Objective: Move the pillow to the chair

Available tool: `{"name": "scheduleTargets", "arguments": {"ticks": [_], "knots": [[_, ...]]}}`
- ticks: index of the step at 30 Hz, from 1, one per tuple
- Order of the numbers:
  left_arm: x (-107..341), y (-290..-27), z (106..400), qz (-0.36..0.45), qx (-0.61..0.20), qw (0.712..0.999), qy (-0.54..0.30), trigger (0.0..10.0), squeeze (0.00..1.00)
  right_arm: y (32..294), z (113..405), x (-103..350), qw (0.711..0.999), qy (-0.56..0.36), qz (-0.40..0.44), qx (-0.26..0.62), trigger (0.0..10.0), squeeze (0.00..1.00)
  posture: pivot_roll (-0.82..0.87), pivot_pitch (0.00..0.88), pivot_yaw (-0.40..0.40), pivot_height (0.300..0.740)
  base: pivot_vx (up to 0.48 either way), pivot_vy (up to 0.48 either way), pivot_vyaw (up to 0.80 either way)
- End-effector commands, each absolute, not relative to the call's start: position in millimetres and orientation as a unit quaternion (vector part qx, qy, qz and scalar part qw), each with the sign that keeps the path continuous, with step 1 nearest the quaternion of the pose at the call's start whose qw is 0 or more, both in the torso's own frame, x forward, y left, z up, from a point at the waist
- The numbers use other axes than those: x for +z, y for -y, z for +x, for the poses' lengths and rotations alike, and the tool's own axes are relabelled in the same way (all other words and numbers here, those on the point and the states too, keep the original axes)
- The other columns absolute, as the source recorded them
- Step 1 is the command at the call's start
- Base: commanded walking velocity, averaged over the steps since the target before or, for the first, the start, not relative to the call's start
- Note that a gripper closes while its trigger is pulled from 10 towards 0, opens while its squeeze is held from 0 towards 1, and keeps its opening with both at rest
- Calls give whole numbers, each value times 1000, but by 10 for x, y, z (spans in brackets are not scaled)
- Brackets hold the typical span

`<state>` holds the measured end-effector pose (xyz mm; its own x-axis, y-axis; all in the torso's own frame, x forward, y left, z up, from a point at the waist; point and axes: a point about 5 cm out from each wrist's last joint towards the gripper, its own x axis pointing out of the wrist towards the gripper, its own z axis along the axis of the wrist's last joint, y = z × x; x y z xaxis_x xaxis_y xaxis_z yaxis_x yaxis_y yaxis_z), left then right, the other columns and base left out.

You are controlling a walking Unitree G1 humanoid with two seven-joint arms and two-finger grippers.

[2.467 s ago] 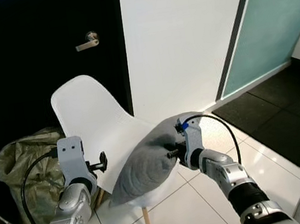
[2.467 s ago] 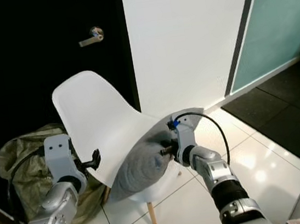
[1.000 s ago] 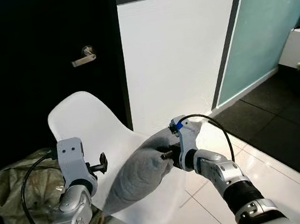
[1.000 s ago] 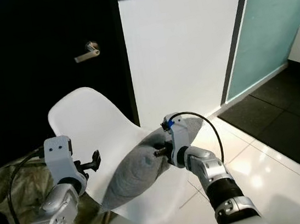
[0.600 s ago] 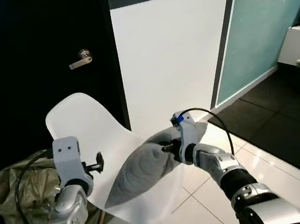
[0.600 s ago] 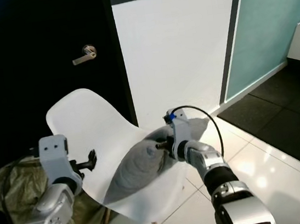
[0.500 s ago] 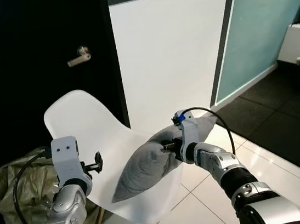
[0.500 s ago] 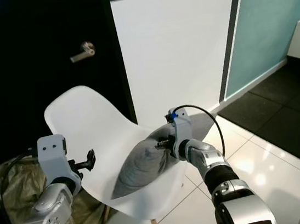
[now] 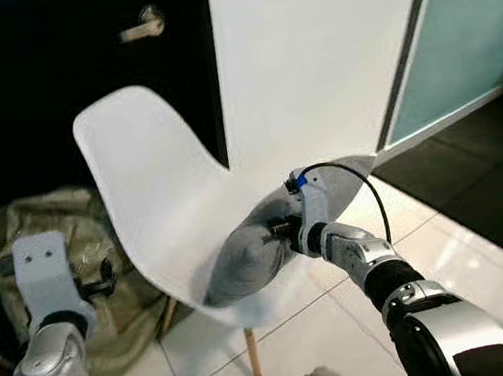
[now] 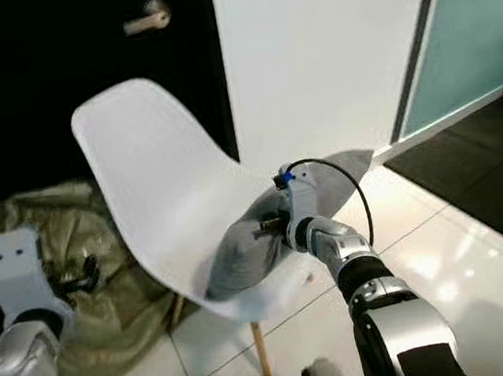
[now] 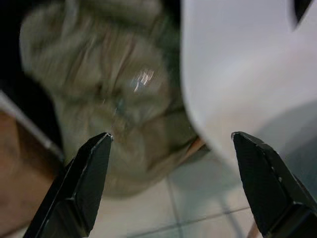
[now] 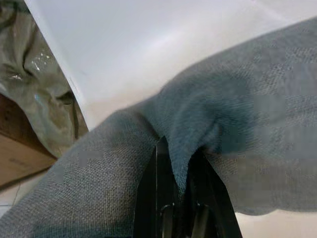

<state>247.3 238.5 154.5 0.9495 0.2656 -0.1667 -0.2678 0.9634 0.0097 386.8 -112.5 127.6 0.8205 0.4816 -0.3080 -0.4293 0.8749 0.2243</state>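
Pinching a fold of the grey pillow (image 9: pixel 259 247), right claw (image 12: pixel 179 208) is clamped tight over the white chair (image 9: pixel 155 196) seat. Pillow hangs over the seat, its far corner sticking out past the seat's right edge. Left claw (image 11: pixel 171 183) is spread wide and empty, low beside the chair's left edge, above the green bag (image 10: pixel 84 256). White tile floor (image 9: pixel 300 344) lies in front of the chair.

The right arm is stretched forward and bent at the elbow, its wrist raised; the right gripper (image 12: pixel 177 191) is pinched closed on a fold of the pillow (image 12: pixel 237 129). The left arm is held low at the robot's left side, the left gripper (image 11: pixel 173 183) with its fingers spread wide and nothing between them.
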Motion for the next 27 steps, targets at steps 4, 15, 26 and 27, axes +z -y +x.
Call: {"name": "scheduleTargets", "arguments": {"ticks": [4,15,26,27], "knots": [[1498,-2342,2388,-10,132,986,-103,10000,0,980,3989,1611,952,-125,101,262,10000,0,-44,198,-75,565,0,0,0],[1391,-2106,2251,-31,110,984,-138,10000,0,860,3885,1384,932,-163,163,279,10000,0,-34,215,-88,520,0,0,0],[1400,-2019,2293,-34,94,984,-144,10000,0,1023,3673,996,900,-253,140,327,10000,1000,-54,212,-71,520,0,0,0],[1402,-2010,2303,-34,93,985,-144,10000,0,1022,3674,1012,896,-253,142,336,10000,1000,-57,204,-71,520,0,0,0]]}}
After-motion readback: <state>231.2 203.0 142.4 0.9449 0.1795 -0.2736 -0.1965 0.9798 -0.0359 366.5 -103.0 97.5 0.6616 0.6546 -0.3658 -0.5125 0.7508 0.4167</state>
